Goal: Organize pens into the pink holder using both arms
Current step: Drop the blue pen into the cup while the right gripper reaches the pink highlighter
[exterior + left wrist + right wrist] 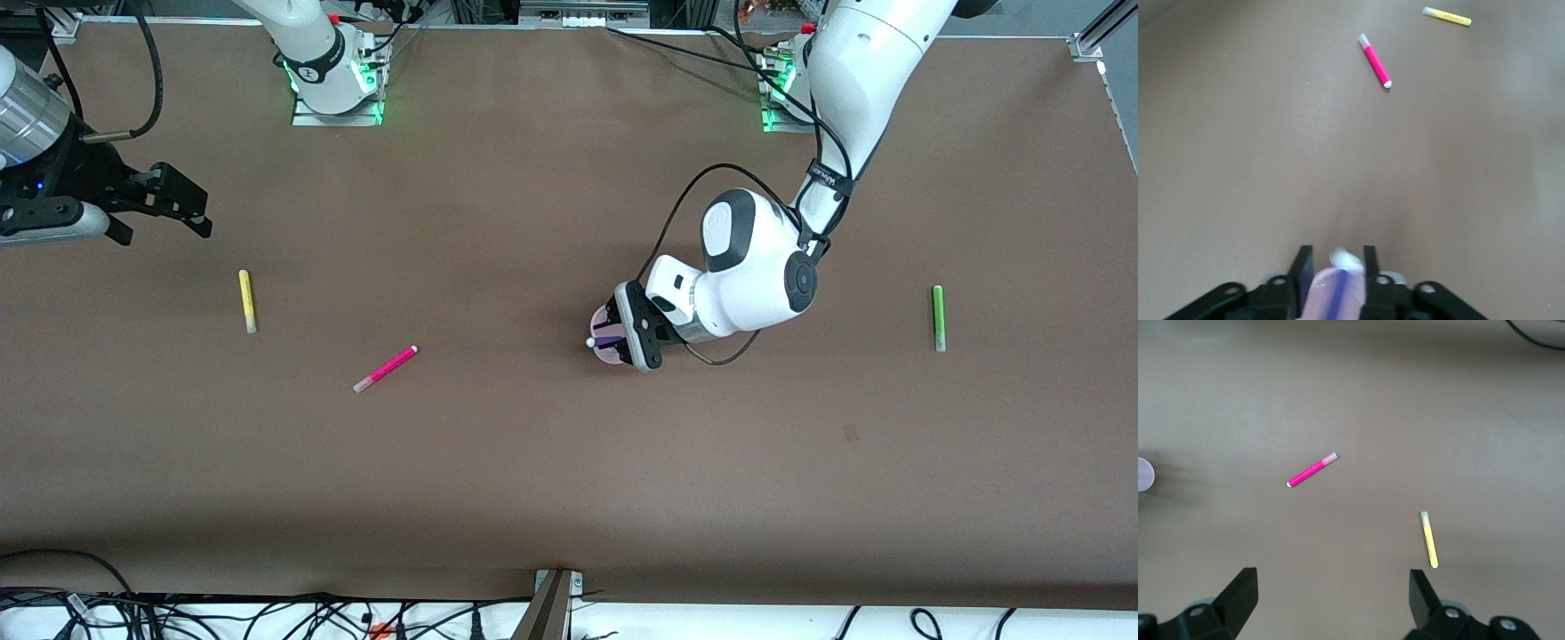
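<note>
My left gripper [615, 338] is opening at the pink holder [604, 324] near the table's middle. In the left wrist view [1336, 259] the holder [1318, 297] fills the gap between the fingers. The dark purple pen [608, 340] lies in it, its pale tip [1346, 259] sticking out. The magenta pen [385, 369] and the yellow pen [247, 301] lie toward the right arm's end. The green pen [937, 317] lies toward the left arm's end. My right gripper [164, 224] is open and empty, in the air above the table near the yellow pen [1429, 539].
The brown table [533, 462] has cables along its edge nearest the front camera. The arm bases [333, 84] stand at the edge farthest from that camera. The right wrist view shows the magenta pen [1311, 471] and the holder [1143, 475] at the picture's edge.
</note>
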{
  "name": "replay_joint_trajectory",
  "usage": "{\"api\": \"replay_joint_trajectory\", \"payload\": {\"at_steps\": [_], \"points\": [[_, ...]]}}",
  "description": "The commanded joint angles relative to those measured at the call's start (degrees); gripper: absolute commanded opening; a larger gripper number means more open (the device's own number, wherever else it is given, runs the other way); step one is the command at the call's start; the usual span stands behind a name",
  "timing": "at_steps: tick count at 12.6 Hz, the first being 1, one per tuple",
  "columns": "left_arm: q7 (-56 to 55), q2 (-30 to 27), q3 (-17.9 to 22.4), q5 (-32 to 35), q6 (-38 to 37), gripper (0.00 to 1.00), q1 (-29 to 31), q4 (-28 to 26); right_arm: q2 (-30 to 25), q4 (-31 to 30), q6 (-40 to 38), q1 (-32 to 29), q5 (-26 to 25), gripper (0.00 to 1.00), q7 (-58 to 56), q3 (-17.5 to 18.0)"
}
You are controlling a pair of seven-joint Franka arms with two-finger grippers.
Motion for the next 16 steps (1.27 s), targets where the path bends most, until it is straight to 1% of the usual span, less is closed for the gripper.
{"api": "replay_joint_trajectory", "payload": {"at_steps": [1,3,4,5,6,8,9,11,13,14,15,16], "points": [[0.0,-5.3,1.2,1.4,-4.2,1.0,1.6,-1.8,1.7,0.8,0.2,0.1,0.1,1.0,-0.2,-0.1],[-0.8,-6.3,1.3,1.4,-10.6,1.0,5.4,-1.3,3.1,0.7,0.5,-0.1,0.0,1.0,-0.8,-0.1],[-3.3,-6.5,1.6,1.6,-15.4,1.0,7.4,-0.3,5.0,0.8,0.5,0.2,-0.2,1.0,-0.8,-0.1],[-5.7,-6.7,1.8,3.6,-20.5,1.0,8.7,1.1,8.1,0.8,0.2,0.2,-0.9,1.0,-1.1,0.0],[-9.1,-7.1,1.8,7.2,-25.3,1.0,10.2,2.5,9.5,0.4,-0.8,0.9,-1.3,1.0,-1.1,0.1],[-17.1,-8.9,1.8,14.8,-34.8,1.0,12.9,5.8,10.6,-0.2,0.1,2.3,-0.5,1.0,0.4,0.1],[-21.0,-9.4,1.8,18.0,-39.4,1.0,14.1,8.0,12.4,-0.3,1.1,2.3,0.1,1.0,2.1,0.1],[-28.3,-9.4,2.0,26.2,-48.4,1.0,15.9,13.7,15.4,-1.8,4.9,2.3,5.9,1.0,8.8,0.1],[-32.9,-10.0,2.3,36.3,-56.4,1.0,16.4,19.1,19.7,-2.1,8.8,3.0,8.8,0.99,16.3,0.1],[-34.4,-10.8,2.3,41.1,-58.3,1.0,16.4,20.9,22.6,-2.5,11.4,3.3,11.1,0.99,21.6,0.2],[-37.3,-11.9,2.5,44.7,-59.3,1.0,16.4,21.4,24.8,-2.7,14.0,4.3,12.6,0.99,25.4,0.2],[-41.3,-13.2,3.2,47.5,-59.5,1.0,16.4,21.4,27.4,-2.7,17.0,5.0,12.6,0.99,27.9,0.1]]}}
